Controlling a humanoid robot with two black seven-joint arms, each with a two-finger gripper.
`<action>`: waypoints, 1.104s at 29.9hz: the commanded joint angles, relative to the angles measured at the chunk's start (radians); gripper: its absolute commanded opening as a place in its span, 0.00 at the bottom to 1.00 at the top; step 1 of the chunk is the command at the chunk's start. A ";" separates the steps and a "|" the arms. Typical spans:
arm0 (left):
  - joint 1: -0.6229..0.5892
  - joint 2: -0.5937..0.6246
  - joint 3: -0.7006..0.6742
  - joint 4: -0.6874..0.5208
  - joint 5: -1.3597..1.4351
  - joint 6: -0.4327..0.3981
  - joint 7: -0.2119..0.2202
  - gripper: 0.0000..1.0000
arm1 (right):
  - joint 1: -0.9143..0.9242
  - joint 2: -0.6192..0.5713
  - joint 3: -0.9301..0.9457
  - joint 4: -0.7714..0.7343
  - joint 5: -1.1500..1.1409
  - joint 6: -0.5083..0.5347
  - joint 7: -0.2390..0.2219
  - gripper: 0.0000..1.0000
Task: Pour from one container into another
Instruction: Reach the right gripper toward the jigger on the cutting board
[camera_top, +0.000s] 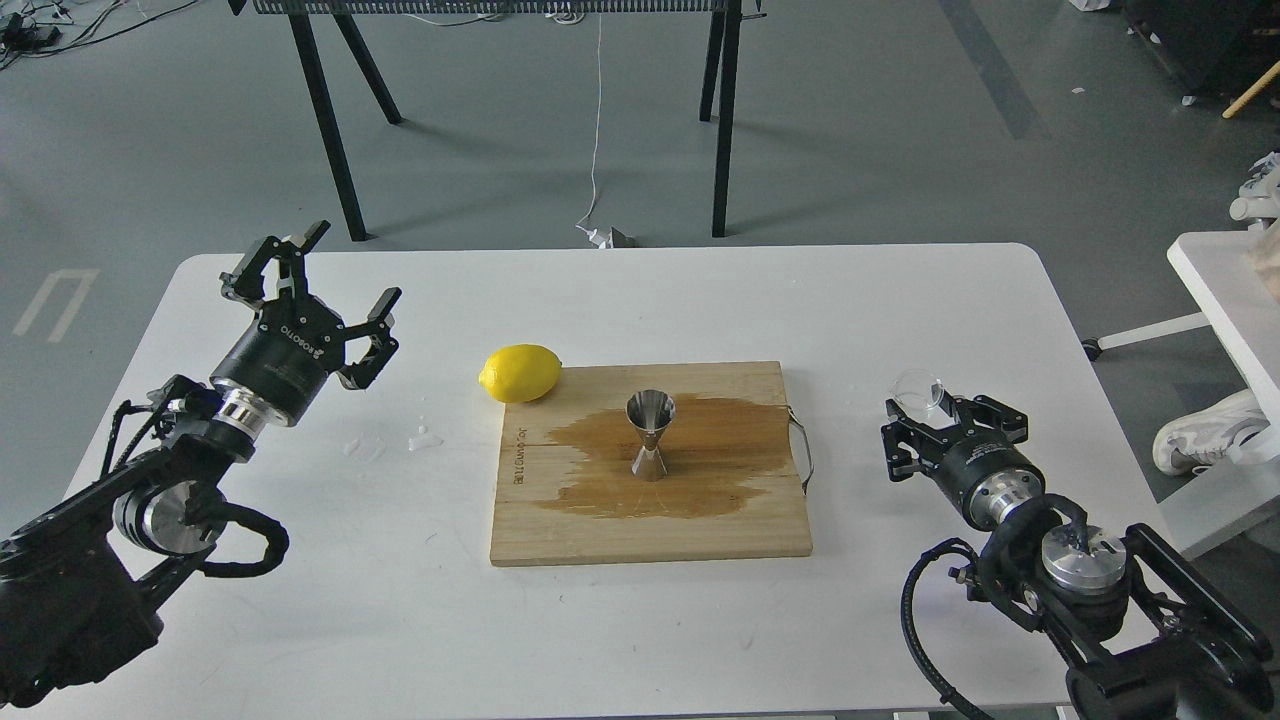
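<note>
A shiny steel hourglass jigger stands upright in the middle of a wooden board, inside a dark wet stain. A small clear glass cup sits between the fingers of my right gripper, which is shut on it, right of the board and a little above the white table. Far to the left, my left gripper hangs open above the table with nothing between its fingers.
A yellow lemon lies at the board's far left corner. Small water drops dot the table left of the board. A metal handle sticks out from the board's right edge. A second white table stands to the right.
</note>
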 joint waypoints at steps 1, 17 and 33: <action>0.000 0.000 0.000 0.000 0.000 0.000 0.000 0.94 | 0.001 -0.003 -0.033 0.073 -0.089 0.000 0.000 0.45; -0.003 0.000 0.000 0.000 0.000 0.000 0.000 0.94 | 0.089 -0.006 -0.142 0.216 -0.489 -0.008 -0.022 0.44; -0.002 -0.003 0.000 0.000 0.000 0.000 0.000 0.94 | 0.181 0.005 -0.286 0.240 -0.758 -0.017 -0.032 0.44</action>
